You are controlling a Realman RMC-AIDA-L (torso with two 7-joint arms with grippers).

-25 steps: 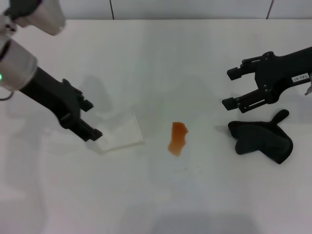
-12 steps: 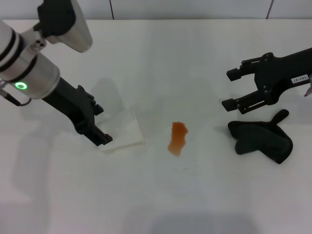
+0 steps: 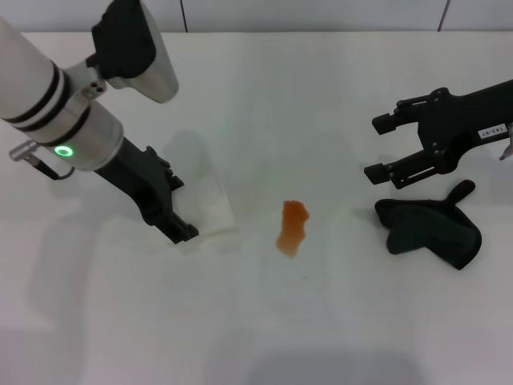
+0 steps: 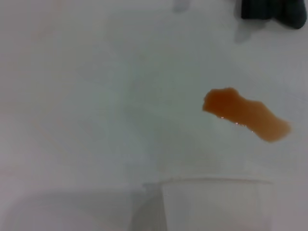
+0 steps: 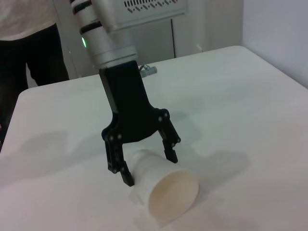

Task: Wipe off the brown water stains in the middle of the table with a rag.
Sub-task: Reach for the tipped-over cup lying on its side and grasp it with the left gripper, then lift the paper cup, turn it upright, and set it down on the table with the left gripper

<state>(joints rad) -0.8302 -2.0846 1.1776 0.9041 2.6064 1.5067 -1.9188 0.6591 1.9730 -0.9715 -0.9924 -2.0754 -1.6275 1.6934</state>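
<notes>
The brown water stain (image 3: 291,227) lies in the middle of the white table (image 3: 321,96); it also shows in the left wrist view (image 4: 245,114). The dark rag (image 3: 433,228) lies flat at the right, its tab pointing to the far side; a corner of it shows in the left wrist view (image 4: 272,9). My right gripper (image 3: 375,147) is open and empty, just behind the rag and apart from it. My left gripper (image 3: 179,208) is open, its fingers straddling the closed end of a white paper cup (image 3: 207,202) lying on its side; the right wrist view shows this gripper (image 5: 149,166) and the cup (image 5: 168,192).
The cup's mouth faces the stain, about a hand's width from it, and its rim shows in the left wrist view (image 4: 211,204). A person in dark trousers (image 5: 29,48) stands beyond the table's left edge, beside a cabinet.
My left arm has swung in to the right, and its gripper now straddles the cup instead of standing at its left edge. The right arm, the rag and the stain have not moved.
</notes>
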